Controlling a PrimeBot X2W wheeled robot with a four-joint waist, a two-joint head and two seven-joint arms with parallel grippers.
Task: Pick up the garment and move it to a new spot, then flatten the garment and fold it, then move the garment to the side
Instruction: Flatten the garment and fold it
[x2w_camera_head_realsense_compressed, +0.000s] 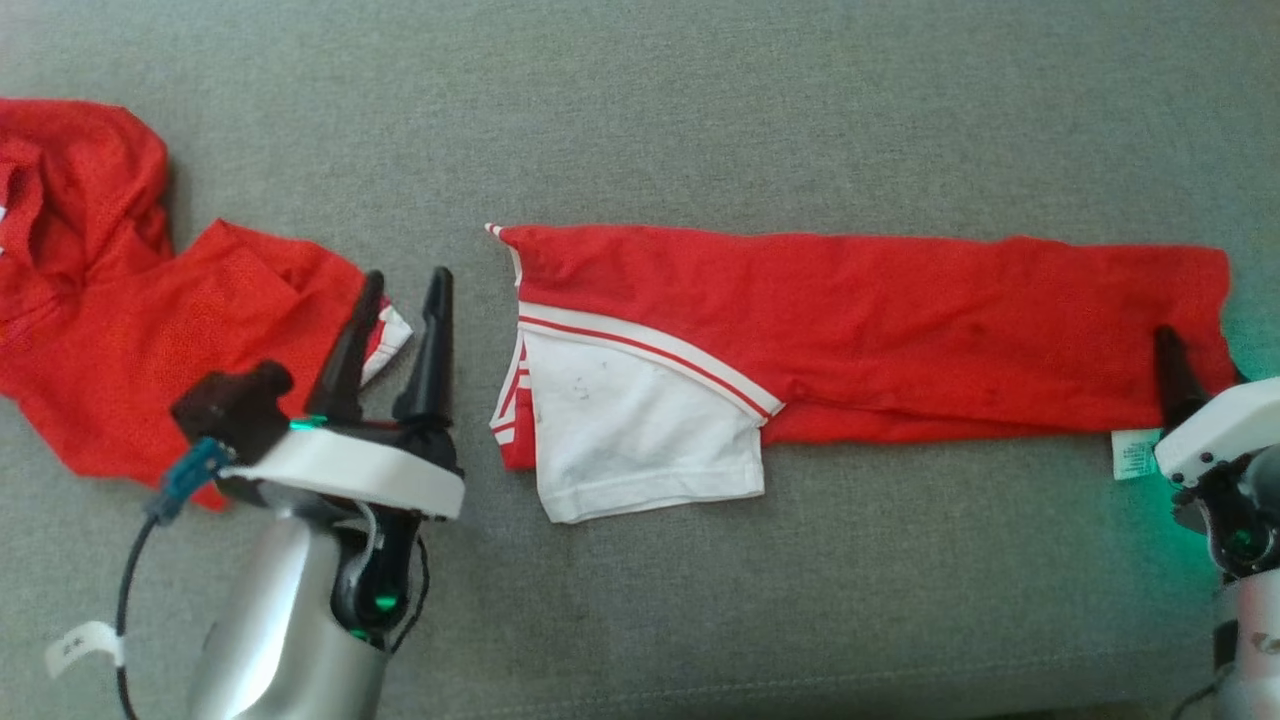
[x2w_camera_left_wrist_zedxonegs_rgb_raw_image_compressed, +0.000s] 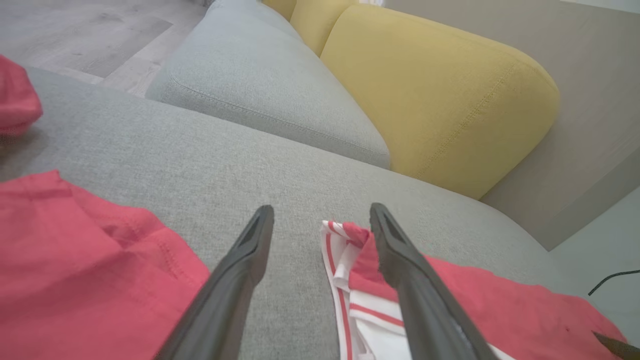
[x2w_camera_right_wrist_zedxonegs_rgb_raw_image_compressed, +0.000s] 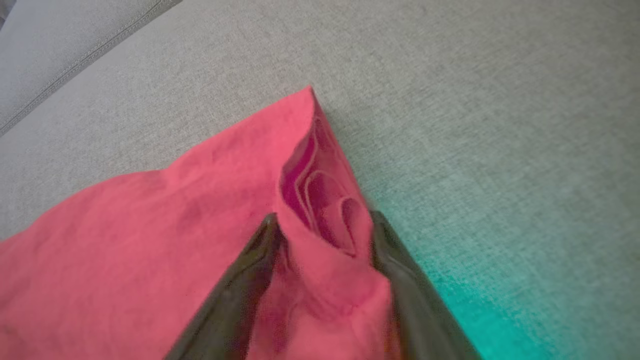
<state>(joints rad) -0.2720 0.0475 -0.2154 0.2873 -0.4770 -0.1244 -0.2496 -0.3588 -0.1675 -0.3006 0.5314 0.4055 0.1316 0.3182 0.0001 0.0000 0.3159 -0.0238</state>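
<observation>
1. At the far left a crumpled red cloth (x2w_camera_head_realsense_compressed: 130, 330) lies on the grey sofa seat (x2w_camera_head_realsense_compressed: 700, 120). It runs from the picture's left edge up to my left fingers, and its white-edged corner shows between them in the head view.
2. My left pincer (x2w_camera_head_realsense_compressed: 406, 280) is spread wide and holds nothing. Its fingers point away from me over the bare strip of seat between the crumpled cloth and the garment. (Along these fingers my wrist camera also sees a yellow back cushion (x2w_camera_left_wrist_zedxonegs_rgb_raw_image_compressed: 440, 90) beyond the seat.)
3. The garment (x2w_camera_head_realsense_compressed: 880, 320) lies flat from the middle of the seat to the right, folded into a long red band that runs left to right.
4. At the band's left end a white sleeve (x2w_camera_head_realsense_compressed: 640, 440) edged with red and white stripes sticks out toward me past the red cloth's near edge.
5. At the band's right end my right pincer (x2w_camera_right_wrist_zedxonegs_rgb_raw_image_compressed: 322, 220) has a finger on each side of a bunched fold of red cloth at the near corner. The fold is not yet pinched between them; they are still closing.
6. A white care label (x2w_camera_head_realsense_compressed: 1133, 455) peeks out from the garment's near edge, just beside that pincer's pale housing, and a green glow falls on the seat around it.
</observation>
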